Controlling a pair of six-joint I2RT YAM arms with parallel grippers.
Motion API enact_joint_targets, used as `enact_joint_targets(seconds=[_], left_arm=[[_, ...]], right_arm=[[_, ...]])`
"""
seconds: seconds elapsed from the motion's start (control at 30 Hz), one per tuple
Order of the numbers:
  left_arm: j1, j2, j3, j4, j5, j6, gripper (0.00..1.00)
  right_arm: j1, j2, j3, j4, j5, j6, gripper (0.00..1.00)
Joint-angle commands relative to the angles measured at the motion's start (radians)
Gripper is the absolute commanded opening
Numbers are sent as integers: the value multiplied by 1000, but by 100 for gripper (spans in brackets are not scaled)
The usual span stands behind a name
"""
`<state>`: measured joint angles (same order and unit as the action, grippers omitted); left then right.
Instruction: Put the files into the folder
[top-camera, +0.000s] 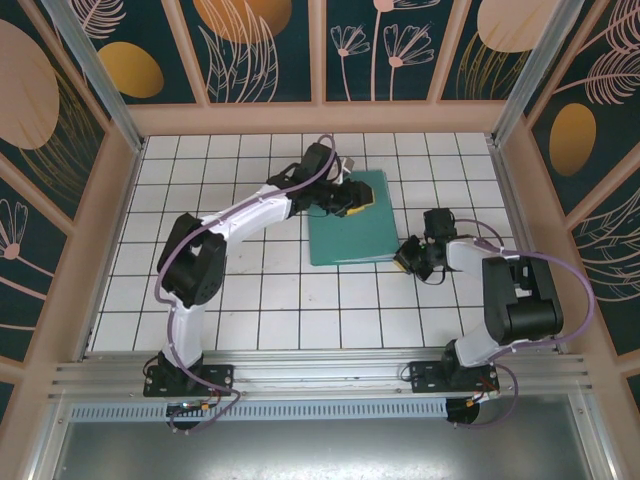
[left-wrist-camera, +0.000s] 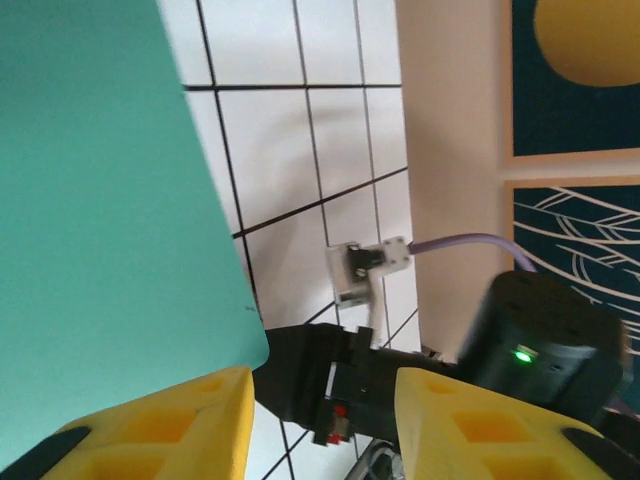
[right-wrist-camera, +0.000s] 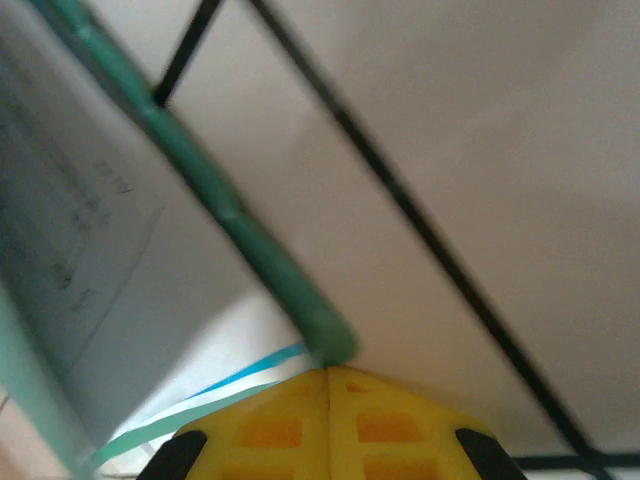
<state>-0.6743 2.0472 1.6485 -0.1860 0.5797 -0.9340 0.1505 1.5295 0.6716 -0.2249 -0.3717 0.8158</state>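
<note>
The dark teal-green folder (top-camera: 350, 230) lies slightly open at its near edge on the tiled table, right of centre. My left gripper (top-camera: 357, 203) hangs over its far part. In the left wrist view the yellow fingers (left-wrist-camera: 180, 430) stand apart with nothing between them, and the folder cover (left-wrist-camera: 100, 200) spreads out to the left. My right gripper (top-camera: 408, 260) sits at the folder's near right corner. Its pads are pressed together at the green folder edge (right-wrist-camera: 240, 230). A white printed sheet (right-wrist-camera: 90, 250) of the files and a thin cyan sheet edge (right-wrist-camera: 250, 372) show beside that edge.
Wooden walls (top-camera: 320, 118) ring the white tiled table (top-camera: 250, 300), with open floor left of and in front of the folder. The black right arm (left-wrist-camera: 540, 340) and a small white cable bracket (left-wrist-camera: 365, 270) lie just beyond my left fingers.
</note>
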Motion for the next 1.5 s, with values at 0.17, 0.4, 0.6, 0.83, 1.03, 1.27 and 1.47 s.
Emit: enact_joint_targets(seconds=[0.17,0.4,0.6,0.83,1.03,1.27,1.47], left_arm=[[-15,37,-20,76,14,-16,44],[-11,-56,-19,-18,-131,21,66],[4,-266,-154,-105,-344,74,99],[13,-595,-382,-228,-827,187,99],[14,-827,-648,-184,-1337,303,99],[67,-1028,-1006,103,-1461,621,99],[234,-1027,-1137,256,-1339,666,99]], right_arm=[[-5,-220,113,-351,382,-13,13],[16,-335,179,-271,348,-86,47],[43,-440,178,-124,287,-178,99],[71,-576,143,-135,661,-236,99],[75,-797,-254,400,865,-475,99],[30,-757,-493,695,921,-683,99],[-6,-539,-560,970,812,-749,99]])
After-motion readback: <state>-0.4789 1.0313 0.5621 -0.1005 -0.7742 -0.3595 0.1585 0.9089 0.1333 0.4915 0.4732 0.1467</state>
